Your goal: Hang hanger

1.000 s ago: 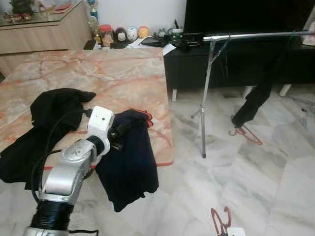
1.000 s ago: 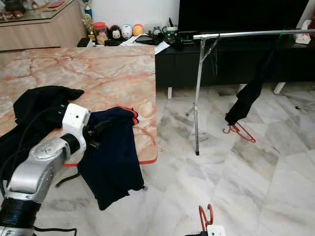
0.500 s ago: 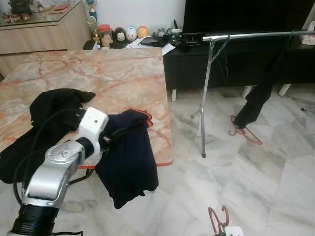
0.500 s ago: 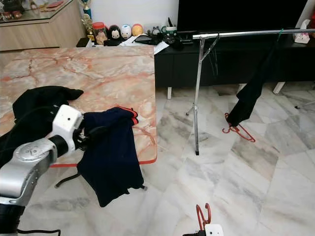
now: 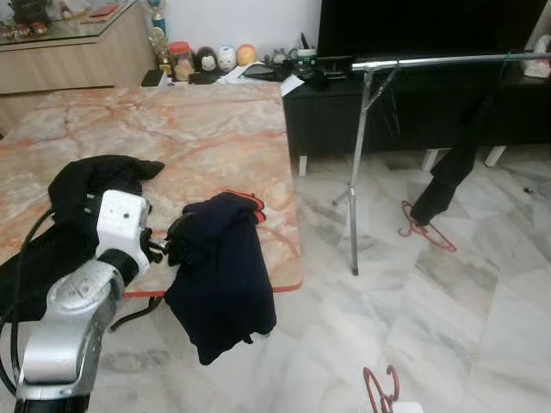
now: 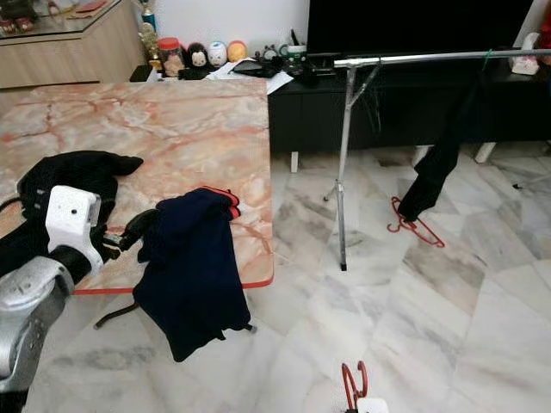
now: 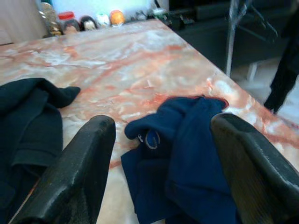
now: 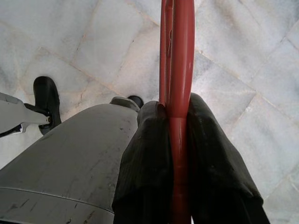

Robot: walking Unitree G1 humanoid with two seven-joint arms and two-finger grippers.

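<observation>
My right gripper point(image 8: 176, 107) is shut on a red hanger point(image 8: 177, 56), held low over the marble floor; its hook point(image 5: 381, 389) pokes up at the bottom of the left eye view. My left gripper point(image 7: 161, 126) is open, its fingers point(image 6: 138, 228) well above a navy garment point(image 5: 219, 267) that hangs over the table's front edge. Nothing is between its fingers. A black garment point(image 5: 86, 189) lies bunched on the table to the left. A metal clothes rail point(image 5: 448, 62) stands at the right.
The marble table point(image 5: 198, 129) takes up the left half. A dark garment point(image 5: 456, 163) hangs from the rail above another red hanger point(image 5: 426, 232) on the floor. A black TV cabinet point(image 5: 387, 112) stands behind the rail. Jars and figurines point(image 5: 207, 60) line the table's far edge.
My left arm has drawn back to the left, its fingers still well above the navy garment. The right gripper still holds the red hanger low.
</observation>
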